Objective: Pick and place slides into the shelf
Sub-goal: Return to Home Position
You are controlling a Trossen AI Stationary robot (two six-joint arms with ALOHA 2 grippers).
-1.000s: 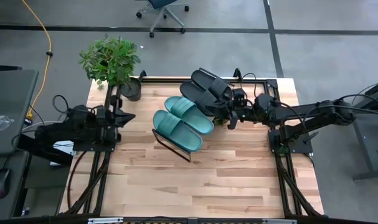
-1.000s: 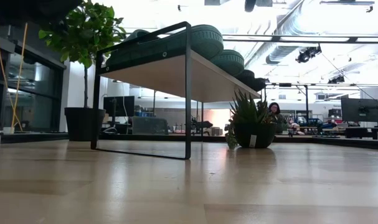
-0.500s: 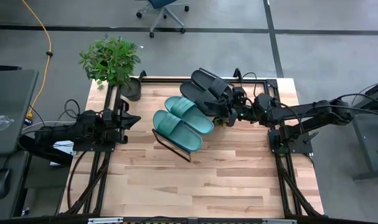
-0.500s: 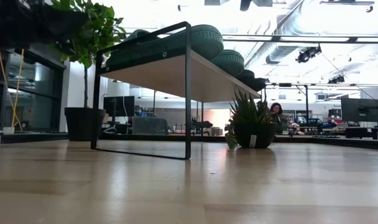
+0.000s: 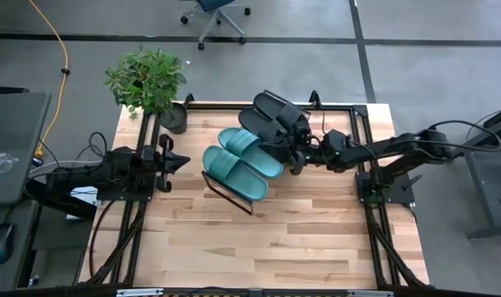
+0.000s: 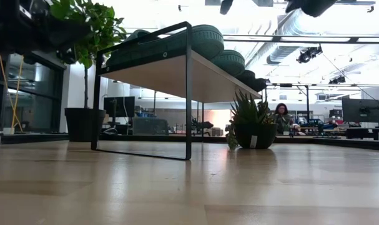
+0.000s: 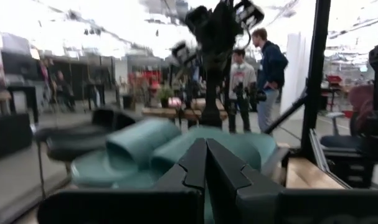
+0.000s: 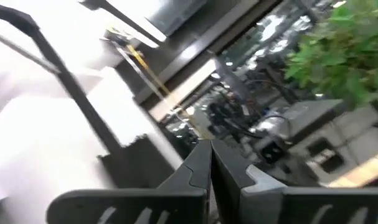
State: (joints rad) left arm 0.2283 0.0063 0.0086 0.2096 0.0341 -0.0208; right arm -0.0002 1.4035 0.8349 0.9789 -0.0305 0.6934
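**All four slides on the shelf, both claws empty**

Two teal slides (image 5: 252, 148) and two black slides (image 5: 281, 111) lie side by side along the shelf (image 5: 226, 191), which stands on the tabletop (image 5: 258, 247). The right claw (image 5: 296, 162) hovers over the shelf's black slides, fingers pressed together, holding nothing. The left claw (image 5: 177, 160) sits well apart from the shelf's teal side, likewise closed and empty.

Grey concrete floor (image 5: 258, 70), dark seams. Office chair (image 5: 217, 15) far side, yellow cable (image 5: 64, 59) left. Bright ceiling, silver duct (image 6: 289, 31). People (image 7: 269, 68) standing beyond.
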